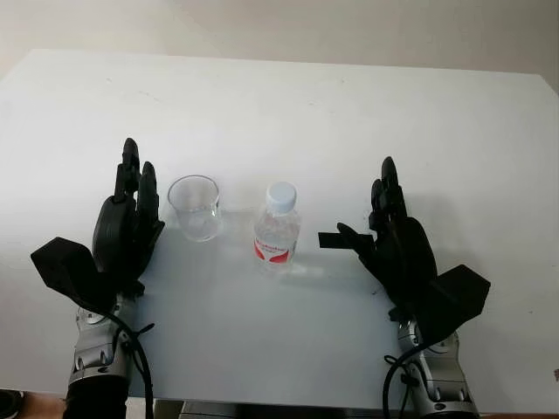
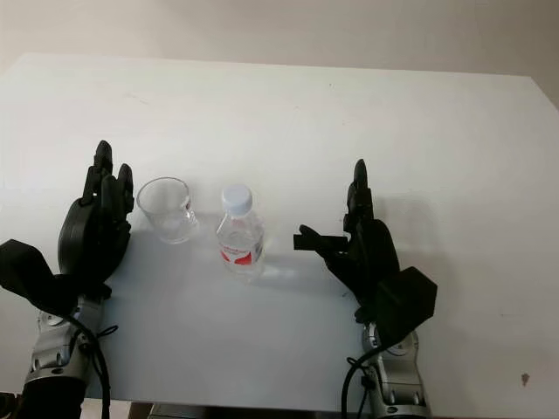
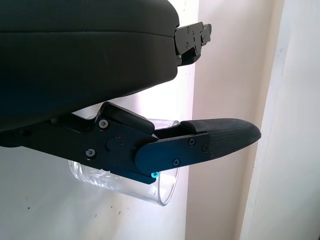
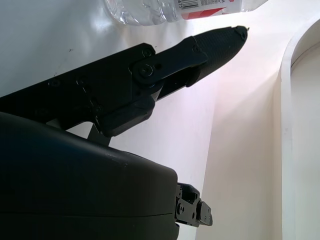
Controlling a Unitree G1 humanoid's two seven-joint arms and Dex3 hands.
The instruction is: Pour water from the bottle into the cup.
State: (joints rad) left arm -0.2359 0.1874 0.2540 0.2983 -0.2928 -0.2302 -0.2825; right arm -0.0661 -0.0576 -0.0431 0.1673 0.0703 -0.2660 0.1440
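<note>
Water bottle stands capped and upright at mid-worktop, with the clear plastic cup just beside it. My right robot hand is open, near the bottle and holding nothing; my left robot hand is open beside the cup. A clumsy reach could, I judge, tip the light bottle into the cup.
</note>
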